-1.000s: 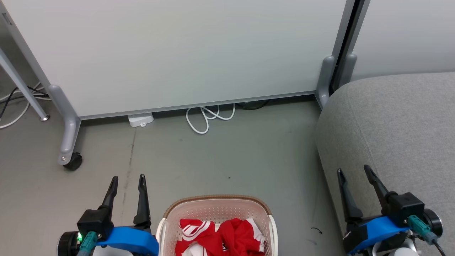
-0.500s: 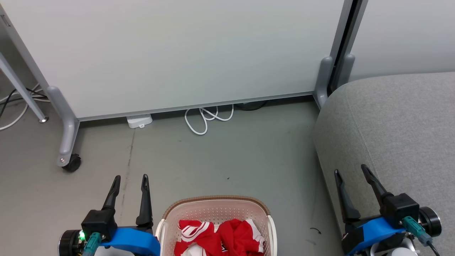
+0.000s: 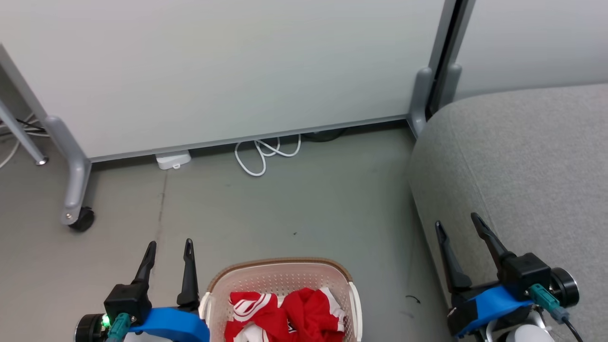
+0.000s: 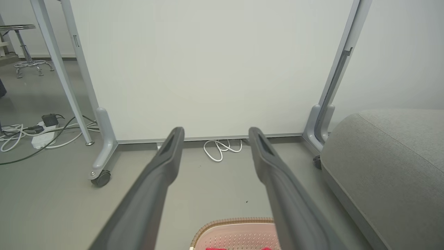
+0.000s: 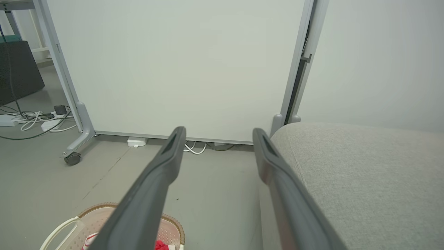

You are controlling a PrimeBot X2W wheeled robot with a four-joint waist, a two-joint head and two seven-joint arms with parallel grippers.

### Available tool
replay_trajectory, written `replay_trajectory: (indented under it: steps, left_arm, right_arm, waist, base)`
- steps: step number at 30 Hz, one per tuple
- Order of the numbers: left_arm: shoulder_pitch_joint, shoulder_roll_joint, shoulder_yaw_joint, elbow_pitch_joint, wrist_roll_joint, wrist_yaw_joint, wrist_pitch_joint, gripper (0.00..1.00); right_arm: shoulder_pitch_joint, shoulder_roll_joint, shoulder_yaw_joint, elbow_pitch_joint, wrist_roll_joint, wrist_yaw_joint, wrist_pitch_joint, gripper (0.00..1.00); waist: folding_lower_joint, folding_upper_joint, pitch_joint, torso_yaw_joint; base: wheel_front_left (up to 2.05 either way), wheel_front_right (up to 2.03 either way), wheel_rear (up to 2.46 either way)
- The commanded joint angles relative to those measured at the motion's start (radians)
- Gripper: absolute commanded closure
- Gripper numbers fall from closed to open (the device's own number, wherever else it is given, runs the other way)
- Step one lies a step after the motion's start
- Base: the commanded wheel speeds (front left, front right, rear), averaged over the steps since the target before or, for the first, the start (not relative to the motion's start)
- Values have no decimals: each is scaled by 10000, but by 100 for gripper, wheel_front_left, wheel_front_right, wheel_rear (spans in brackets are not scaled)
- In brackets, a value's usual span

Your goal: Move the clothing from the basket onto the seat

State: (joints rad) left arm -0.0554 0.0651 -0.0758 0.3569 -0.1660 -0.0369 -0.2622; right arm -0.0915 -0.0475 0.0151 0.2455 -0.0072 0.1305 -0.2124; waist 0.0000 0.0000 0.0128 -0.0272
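Head view: left claw (image 3: 170, 242) and right claw (image 3: 456, 219) were wide, empty; clothing (image 3: 285, 313) sat in laundry basket (image 3: 280, 262); likely pre-grasp, next reach down in.

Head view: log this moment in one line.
red fabric clothing in cream perforated plastic basket; left gripper open; right gripper open

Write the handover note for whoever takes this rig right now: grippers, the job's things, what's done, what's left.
Left gripper: jaws open, empty, just left of the cream-white perforated plastic laundry basket.
Right gripper: jaws open, empty, by the edge of the large light grey upholstered seat.
Things: red fabric clothing with white trim lies heaped in the basket, which stands on the floor between the grippers; the seat is on the robot's right.
Done: nothing on the seat yet.
Left: grasp the clothing, lift it out, lay it on the seat.
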Motion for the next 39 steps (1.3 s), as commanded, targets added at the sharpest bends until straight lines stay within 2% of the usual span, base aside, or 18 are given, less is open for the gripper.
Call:
replay_trajectory:
  steps: [1, 12, 29, 39]
  left_arm:
    - [-159, 67, 80, 94, -34, -14, -36, 0]
    - [-1093, 164, 222, 1967, -338, -82, 97, 0]
    - [-3884, 277, 43, 5528, -889, -565, 920, 0]
    - [-5089, 605, -26, 6930, -967, -449, 1313, 0]
  right_arm:
    - [-181, -54, 91, -68, 87, 5, -2, 0]
    - [-765, -47, 673, -407, 297, 5, -141, 0]
    - [-2048, -43, 839, -900, 574, 5, -424, 0]
    - [-2598, -43, 1074, -840, 1224, 5, -541, 0]
  waist:
    - [0, 0, 257, -263]
    - [0, 0, 1849, -1383]
    - [0, 0, 5288, -2291]
    - [0, 0, 6671, -2903]
  base:
    - [0, 0, 0]
    - [0, 0, 0]
    - [0, 0, 0]
    - [0, 0, 0]
